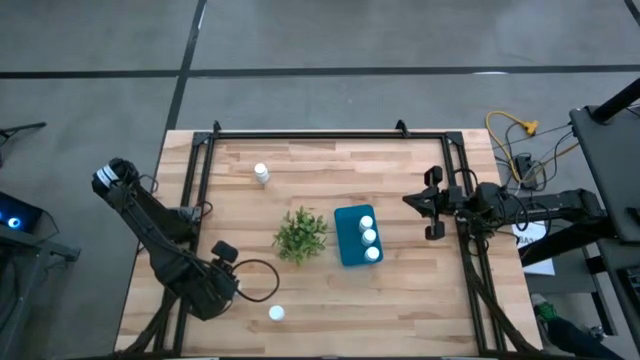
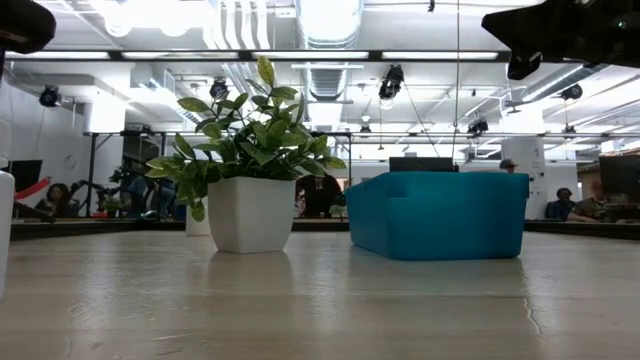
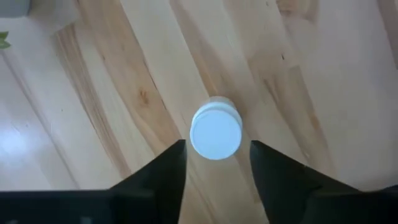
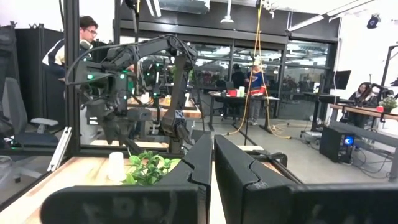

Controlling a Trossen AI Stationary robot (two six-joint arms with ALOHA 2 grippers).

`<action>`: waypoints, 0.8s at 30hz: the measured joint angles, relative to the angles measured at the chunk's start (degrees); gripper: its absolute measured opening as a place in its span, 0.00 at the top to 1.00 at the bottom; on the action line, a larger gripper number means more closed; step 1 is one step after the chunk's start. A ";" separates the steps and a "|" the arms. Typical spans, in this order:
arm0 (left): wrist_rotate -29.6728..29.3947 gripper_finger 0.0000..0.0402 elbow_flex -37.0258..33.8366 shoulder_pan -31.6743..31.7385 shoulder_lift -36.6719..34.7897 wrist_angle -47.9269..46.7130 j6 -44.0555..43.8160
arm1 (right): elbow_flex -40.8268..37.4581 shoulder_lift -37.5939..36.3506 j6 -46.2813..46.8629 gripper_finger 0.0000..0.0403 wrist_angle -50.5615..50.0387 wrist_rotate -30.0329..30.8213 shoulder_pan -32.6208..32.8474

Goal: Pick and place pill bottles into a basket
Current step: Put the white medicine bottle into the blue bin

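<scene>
Left pincer [image 3: 216, 163]: we found it low and left of centre in the overhead frame, its fingers [image 3: 163, 174] parted above a pill bottle [image 3: 216, 130], without touching it.
Right pincer [image 1: 434, 203]: clenched on nothing, above the counter [image 1: 400, 290] at the right edge.
Basket [image 1: 349, 242]: right of the plant [image 1: 301, 234] at centre; we counted three bottles [image 1: 368, 237] inside.
Remaining bottle [image 1: 261, 174]: upright, upper left of the counter.
</scene>
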 joint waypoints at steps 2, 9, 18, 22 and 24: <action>-0.07 0.55 -0.14 0.00 0.05 0.22 0.02 | 0.00 0.00 0.00 0.98 0.00 -0.02 0.00; -0.63 0.45 -0.14 0.31 0.89 0.68 0.02 | -0.02 0.00 0.00 0.98 0.00 -0.02 0.00; -0.41 0.43 -0.14 0.51 1.01 1.21 0.02 | -0.02 0.00 0.00 0.98 0.00 -0.02 0.00; -0.38 0.43 -0.27 0.74 1.01 3.26 0.04 | -0.02 0.00 0.00 0.98 0.00 -0.02 0.00; -0.37 0.43 -0.28 0.74 1.01 3.44 0.04 | -0.02 0.00 -0.01 0.98 0.00 -0.02 0.00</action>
